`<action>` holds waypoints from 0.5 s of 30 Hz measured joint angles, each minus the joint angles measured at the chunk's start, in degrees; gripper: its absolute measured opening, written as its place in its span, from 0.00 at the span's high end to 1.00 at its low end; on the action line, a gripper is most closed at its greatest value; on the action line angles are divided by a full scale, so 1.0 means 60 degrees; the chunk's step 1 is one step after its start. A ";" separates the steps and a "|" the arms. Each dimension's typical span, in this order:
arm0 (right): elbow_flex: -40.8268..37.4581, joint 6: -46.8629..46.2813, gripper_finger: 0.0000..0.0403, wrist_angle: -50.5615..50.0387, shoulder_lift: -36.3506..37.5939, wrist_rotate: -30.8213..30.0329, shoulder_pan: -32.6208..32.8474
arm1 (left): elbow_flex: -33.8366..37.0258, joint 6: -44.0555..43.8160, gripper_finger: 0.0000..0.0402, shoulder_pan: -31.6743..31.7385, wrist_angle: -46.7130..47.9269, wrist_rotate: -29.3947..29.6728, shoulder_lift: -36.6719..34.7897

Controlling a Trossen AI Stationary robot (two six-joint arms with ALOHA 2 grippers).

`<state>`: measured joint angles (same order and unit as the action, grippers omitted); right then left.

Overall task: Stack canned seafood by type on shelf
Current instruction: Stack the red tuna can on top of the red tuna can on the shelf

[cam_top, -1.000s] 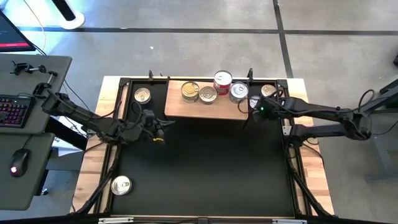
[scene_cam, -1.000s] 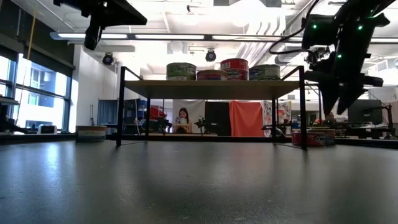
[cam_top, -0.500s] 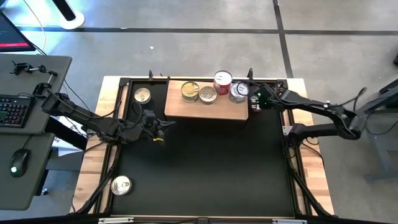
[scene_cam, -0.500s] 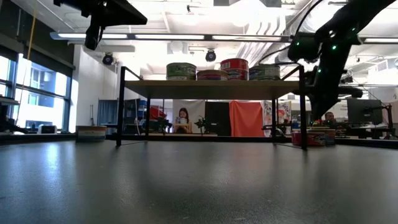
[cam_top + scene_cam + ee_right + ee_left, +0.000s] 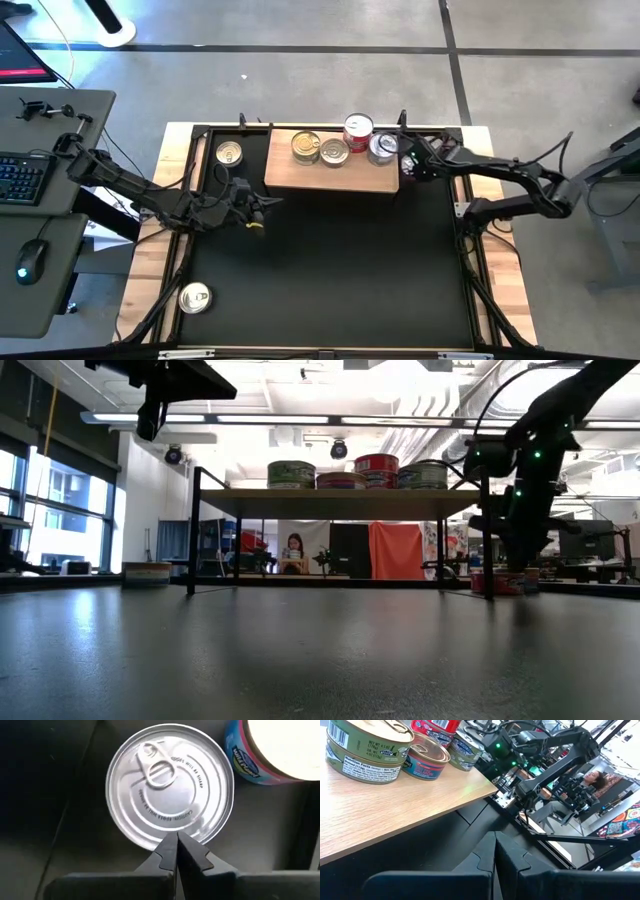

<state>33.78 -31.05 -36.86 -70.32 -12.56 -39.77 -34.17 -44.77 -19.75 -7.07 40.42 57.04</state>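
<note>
The right hand (image 5: 176, 836), fingers clenched together, hovers above a round silver pull-tab tin (image 5: 170, 785): rigid, slick, likely best gripped across its sidewalls.

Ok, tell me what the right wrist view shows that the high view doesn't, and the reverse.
Only the right wrist view: the right gripper, shut and empty, over a silver pull-tab can beside a blue-and-pink can. Only the high view: the left gripper waiting shut over the mat, two loose cans, and the shelf with its cans. Both: the black mat.
</note>
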 joint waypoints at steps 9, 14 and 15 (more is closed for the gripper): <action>-0.0446 0.0037 1.00 -0.0323 0.0590 0.0210 0.0011 | 0.0000 -0.0004 1.00 0.0000 0.0000 0.0000 0.0000; -0.0481 -0.0009 1.00 -0.1135 0.1403 0.0321 0.0004 | 0.0000 -0.0004 1.00 0.0000 -0.0001 0.0000 0.0000; -0.0481 -0.0050 1.00 -0.1276 0.1532 0.0321 0.0004 | 0.0000 0.0000 1.00 0.0000 0.0000 0.0004 0.0000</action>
<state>30.89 -31.35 -44.52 -61.13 -10.63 -39.75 -34.17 -44.77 -19.75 -7.07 40.45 57.04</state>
